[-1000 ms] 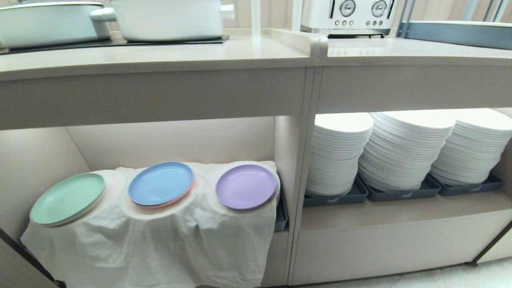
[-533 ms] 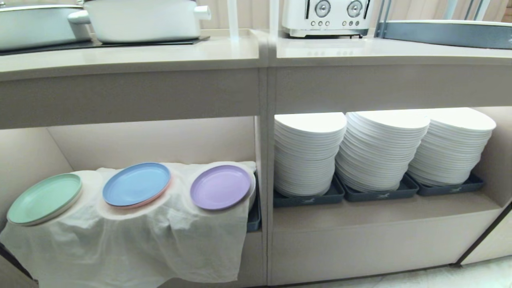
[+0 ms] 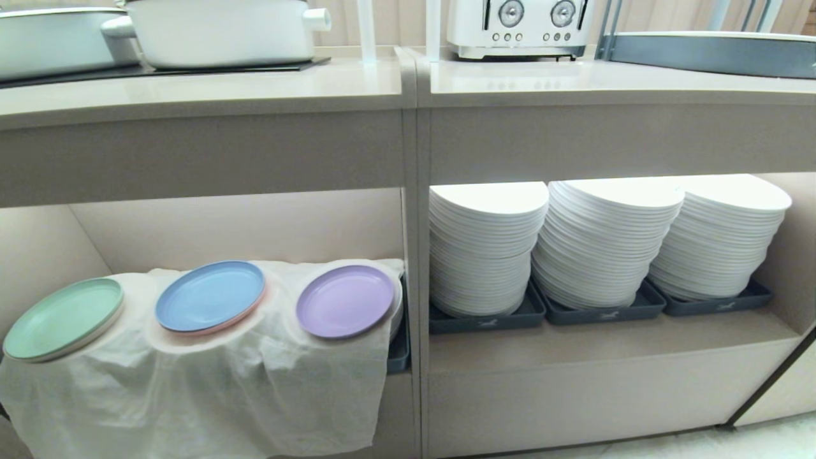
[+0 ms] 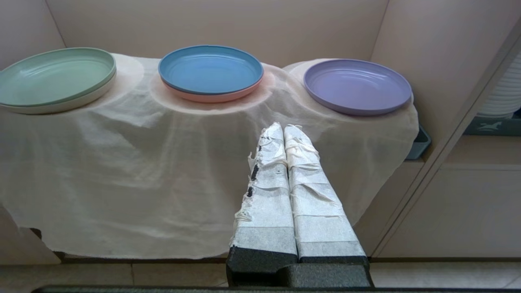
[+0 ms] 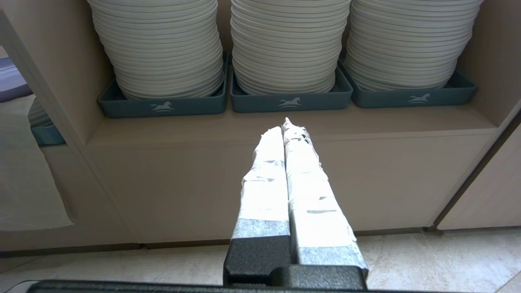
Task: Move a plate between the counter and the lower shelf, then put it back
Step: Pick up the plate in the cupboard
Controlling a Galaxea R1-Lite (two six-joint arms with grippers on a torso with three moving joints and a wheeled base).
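Out in front of the lower shelf point(image 3: 242, 223), the left gripper point(image 4: 283, 128) has its jaws pressed flat together with nothing between them, tips pointing at the white cloth point(image 4: 134, 171) and well short of the plate point(image 4: 357, 84); right gripper point(image 5: 285, 126) is the same story, jaws shut tight and empty, aimed at the neighbouring compartment with the stacks of white plates point(image 5: 285, 44) sitting in dark trays point(image 5: 290, 101); neither arm shows up in the head view.

So the plate, the lavender one, is sitting on the cloth-covered stack at the end of the lower shelf nearest the divider post point(image 3: 411, 255); going away from the plate along the cloth you get the light blue plate point(image 3: 210, 296) with a pink one peeking out underneath, then the mint green plate point(image 3: 62, 317) on a cream one at the far end; all three tilt a bit toward the front; cloth hangs down over the shelf edge, and a dark tray corner point(image 3: 398, 347) pokes out just beside the plate.

Up above the plate is the counter point(image 3: 191, 89), with a black cooktop panel point(image 3: 166, 67) carrying two white pots point(image 3: 217, 29); the adjoining worktop past the divider has a white toaster point(image 3: 519, 25) and a grey tray point(image 3: 707, 54).
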